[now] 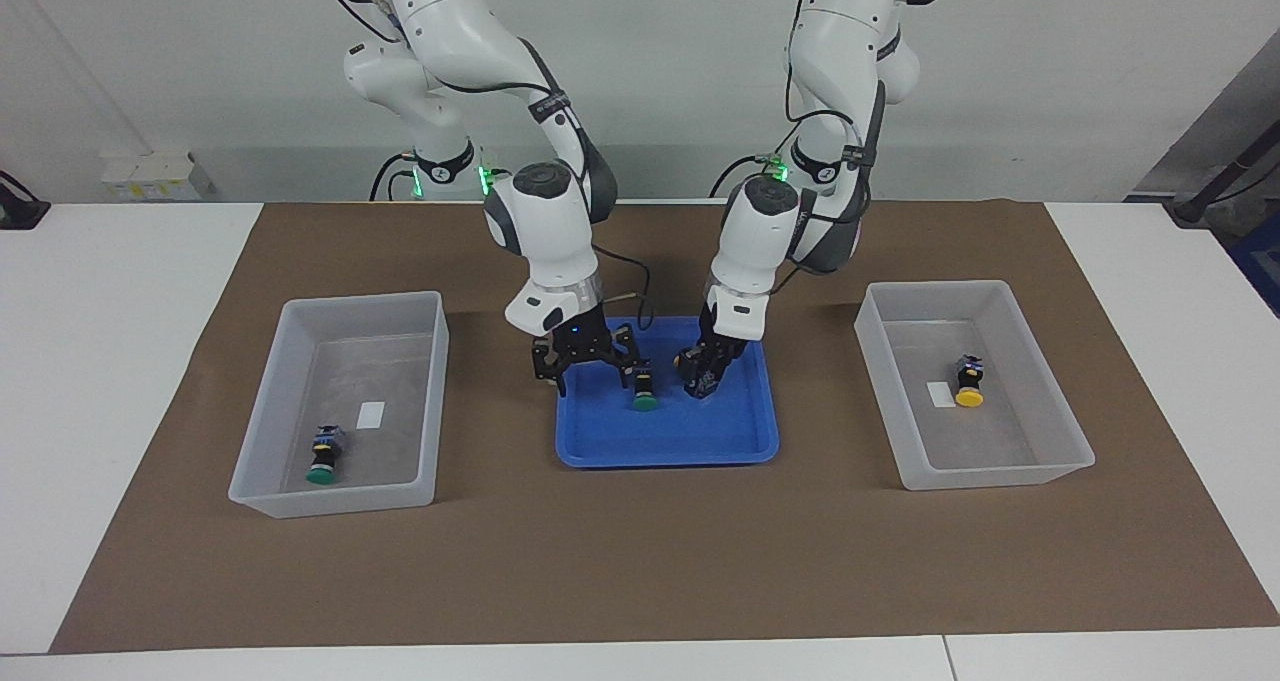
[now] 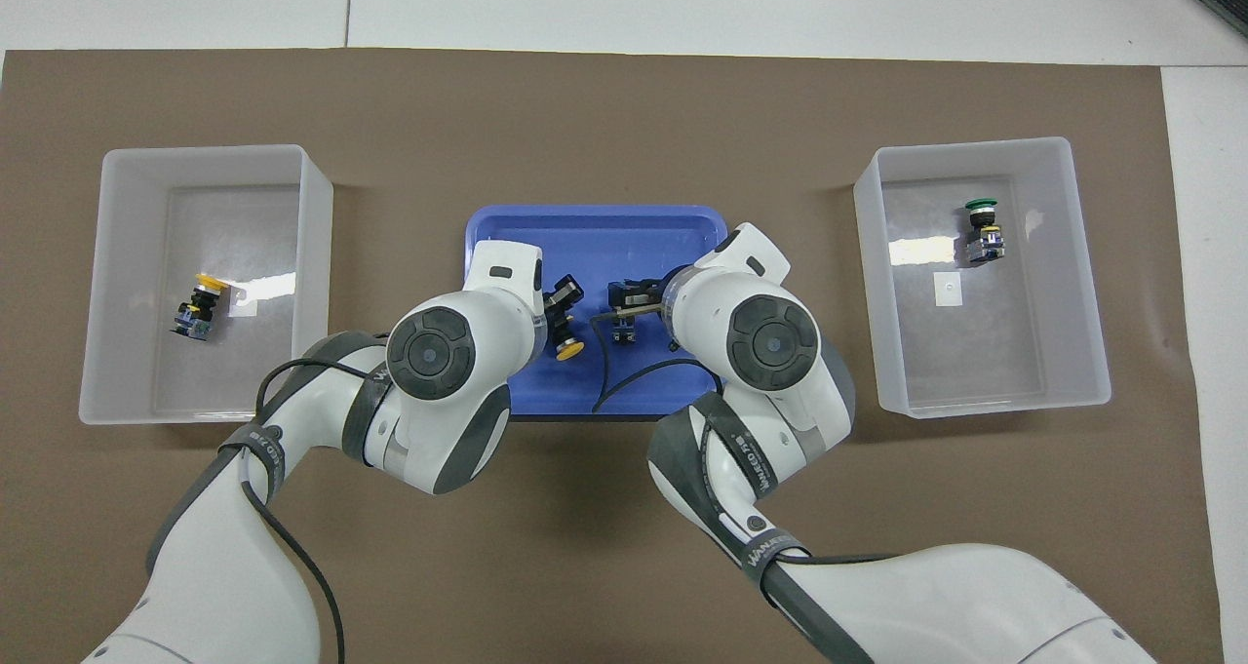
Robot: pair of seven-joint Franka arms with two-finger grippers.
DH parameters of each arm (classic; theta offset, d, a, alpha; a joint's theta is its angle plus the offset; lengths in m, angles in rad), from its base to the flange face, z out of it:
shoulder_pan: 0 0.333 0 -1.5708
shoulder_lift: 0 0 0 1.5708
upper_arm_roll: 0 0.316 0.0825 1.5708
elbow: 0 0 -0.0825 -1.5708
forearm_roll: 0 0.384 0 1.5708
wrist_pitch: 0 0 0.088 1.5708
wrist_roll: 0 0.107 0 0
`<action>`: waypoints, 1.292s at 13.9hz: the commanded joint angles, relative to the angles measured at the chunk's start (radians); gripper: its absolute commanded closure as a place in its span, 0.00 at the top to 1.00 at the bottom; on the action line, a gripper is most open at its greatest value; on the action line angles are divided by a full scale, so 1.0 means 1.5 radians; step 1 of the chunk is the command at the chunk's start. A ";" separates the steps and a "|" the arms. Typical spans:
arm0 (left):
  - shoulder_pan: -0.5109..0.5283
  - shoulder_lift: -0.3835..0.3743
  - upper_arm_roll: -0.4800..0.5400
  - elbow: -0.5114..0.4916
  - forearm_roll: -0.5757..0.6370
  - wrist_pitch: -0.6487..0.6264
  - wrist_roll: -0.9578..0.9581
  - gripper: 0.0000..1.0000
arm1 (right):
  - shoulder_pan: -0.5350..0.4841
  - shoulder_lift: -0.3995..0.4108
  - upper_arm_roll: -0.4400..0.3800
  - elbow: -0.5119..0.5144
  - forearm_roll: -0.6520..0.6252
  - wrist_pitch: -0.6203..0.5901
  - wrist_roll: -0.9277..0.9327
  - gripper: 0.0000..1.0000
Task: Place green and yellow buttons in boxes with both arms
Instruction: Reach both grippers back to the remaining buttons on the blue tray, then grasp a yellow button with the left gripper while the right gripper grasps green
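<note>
Blue shallow plastic tray sits under both tools at the middle of the brown-matted counter, and the step in hand is picking up the second pair of buttons.

The right arm's black two-finger tool hangs low over the tray with its fingers spread wide, released and holding nothing. The green-capped black push-button in the tray lies just beside one fingertip, not between the two.

The left arm's black two-finger tool is down in the tray and is still closing on the yellow-capped black push-button in the tray. In the overhead view the yellow cap pokes out below the tool.

The translucent whitish bin at the right arm's end, well out to the side of the right tool, already holds a green-capped button. The matching translucent bin at the left arm's end holds a yellow-capped button.

I judge the task about half done. Next, the right tool needs to shift sideways until the green button's body sits between its fingers, then close. The left tool needs a clean lift clear of the tray rim before it carries out to its bin.
</note>
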 commanded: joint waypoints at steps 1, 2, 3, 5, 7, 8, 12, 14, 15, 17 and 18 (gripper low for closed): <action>-0.015 0.004 0.014 0.000 -0.002 0.002 -0.006 0.00 | 0.015 0.022 0.000 0.024 0.013 0.008 0.022 1.00; -0.014 0.004 0.014 0.002 -0.002 -0.001 -0.005 0.00 | 0.021 0.024 0.000 0.024 0.013 0.008 0.022 1.00; -0.014 0.004 0.014 0.007 0.002 -0.009 -0.004 0.00 | 0.022 0.025 0.000 0.022 0.013 0.008 0.021 1.00; -0.008 0.003 0.016 0.030 0.003 -0.051 -0.002 0.00 | 0.023 0.028 0.000 0.017 0.012 0.008 0.018 1.00; 0.008 -0.009 0.018 0.064 0.032 -0.129 0.013 0.00 | 0.029 0.038 0.000 0.016 0.012 0.009 0.020 1.00; 0.023 -0.018 0.017 0.080 0.044 -0.166 0.024 0.00 | 0.034 0.043 -0.001 0.016 0.012 0.009 0.020 0.96; 0.097 -0.068 0.014 0.111 0.041 -0.283 0.149 0.00 | 0.033 0.042 -0.001 0.017 0.012 -0.004 0.022 0.00; 0.148 -0.081 0.010 0.138 0.037 -0.355 0.241 0.00 | 0.024 0.031 -0.001 0.016 0.013 -0.012 0.021 0.00; 0.171 -0.083 0.010 0.153 0.037 -0.389 0.289 0.00 | 0.019 0.016 -0.006 0.019 0.013 -0.041 0.021 0.00; 0.223 -0.085 0.009 0.172 0.025 -0.428 0.391 0.00 | -0.017 -0.031 -0.008 0.019 0.012 -0.113 0.014 0.00; 0.248 -0.086 0.010 0.174 0.017 -0.433 0.446 0.00 | -0.038 -0.054 -0.008 0.019 0.012 -0.147 0.011 0.00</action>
